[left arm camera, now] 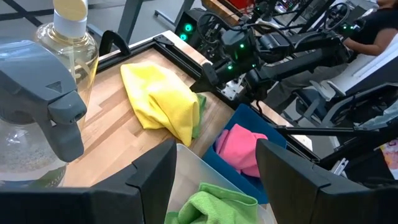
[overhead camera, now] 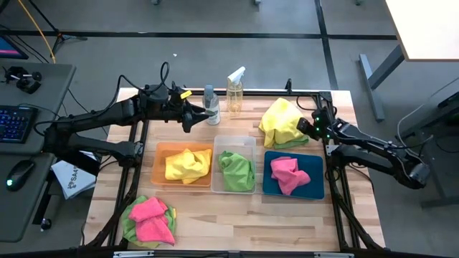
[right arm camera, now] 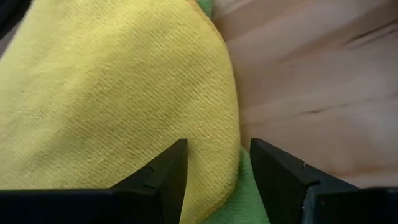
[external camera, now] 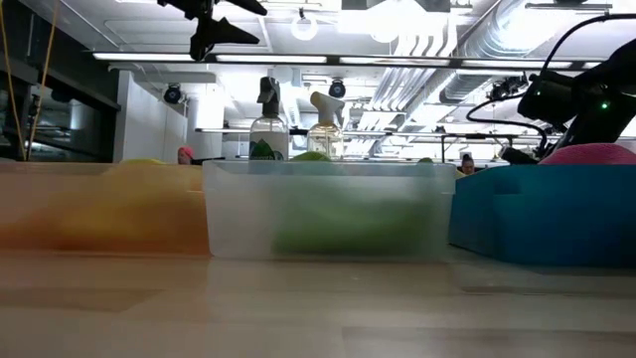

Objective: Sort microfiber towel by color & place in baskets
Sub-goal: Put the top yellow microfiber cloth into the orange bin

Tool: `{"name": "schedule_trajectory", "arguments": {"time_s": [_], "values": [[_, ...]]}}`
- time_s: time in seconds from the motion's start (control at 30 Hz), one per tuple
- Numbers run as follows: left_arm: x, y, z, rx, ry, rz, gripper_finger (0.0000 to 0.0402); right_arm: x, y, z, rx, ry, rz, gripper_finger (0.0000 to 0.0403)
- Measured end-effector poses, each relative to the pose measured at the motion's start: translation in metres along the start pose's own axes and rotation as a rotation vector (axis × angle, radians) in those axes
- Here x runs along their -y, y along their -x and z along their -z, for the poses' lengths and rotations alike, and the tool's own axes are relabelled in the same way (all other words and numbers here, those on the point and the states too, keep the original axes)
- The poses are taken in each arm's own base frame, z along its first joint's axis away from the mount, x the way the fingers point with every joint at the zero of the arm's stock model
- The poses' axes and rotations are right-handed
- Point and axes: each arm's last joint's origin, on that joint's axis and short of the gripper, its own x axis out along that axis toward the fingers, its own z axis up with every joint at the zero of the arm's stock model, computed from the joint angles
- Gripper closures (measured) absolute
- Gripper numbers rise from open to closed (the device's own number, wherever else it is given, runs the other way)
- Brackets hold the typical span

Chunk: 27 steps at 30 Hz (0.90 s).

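Note:
A yellow towel [overhead camera: 281, 120] lies over a green one [overhead camera: 290, 143] at the table's far right. My right gripper [overhead camera: 307, 126] is open at this pile's right edge; in the right wrist view its fingers stand either side of the yellow towel's edge [right arm camera: 224, 124], with green towel [right arm camera: 239, 199] below. My left gripper [overhead camera: 192, 115] is open and empty, raised beside the spray bottles. The orange basket [overhead camera: 161, 152] holds a yellow towel [overhead camera: 188, 165], the clear basket [overhead camera: 235, 142] a green towel [overhead camera: 237, 170], the blue basket [overhead camera: 315, 188] a pink towel [overhead camera: 288, 173]. My right gripper comes at the yellow towel's right edge [right arm camera: 217, 149] slanting down, with the edge between its open fingers. I cannot tell whether the fingertips touch the cloth.
Two spray bottles [overhead camera: 211, 106] [overhead camera: 235, 92] stand at the far edge next to my left gripper. A pink towel over a green one [overhead camera: 150, 218] lies at the near left. A dark frame rail [overhead camera: 331, 172] runs along the right side. A person sits beyond the table [left arm camera: 379, 25].

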Motion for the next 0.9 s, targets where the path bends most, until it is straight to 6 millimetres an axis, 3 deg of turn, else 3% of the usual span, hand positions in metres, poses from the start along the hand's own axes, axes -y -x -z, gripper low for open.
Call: {"name": "schedule_trajectory", "arguments": {"time_s": [0.17, 0.37, 0.53, 0.7, 0.9], "values": [[0.0, 0.0, 0.0, 0.0, -0.001, 0.0, 0.0193, -0.002, 0.0, -0.001, 0.012, 0.025, -0.019, 0.026], [0.0, 0.0, 0.0, 0.0, -0.002, 0.0, 0.0193, -0.003, 0.0, -0.002, 0.016, 0.032, -0.026, 0.0386], [0.0, 0.0, 0.0, 0.0, -0.002, 0.0, 0.0193, -0.013, 0.007, -0.007, 0.048, 0.072, -0.079, 0.0395], [0.003, 0.007, -0.004, 0.045, -0.033, 0.023, 0.0193, -0.057, 0.053, -0.033, 0.18, 0.192, -0.268, 0.04], [0.009, 0.021, -0.014, 0.15, -0.057, 0.076, 0.0193, -0.115, 0.144, -0.062, 0.419, 0.404, -0.524, 0.0401]]}}
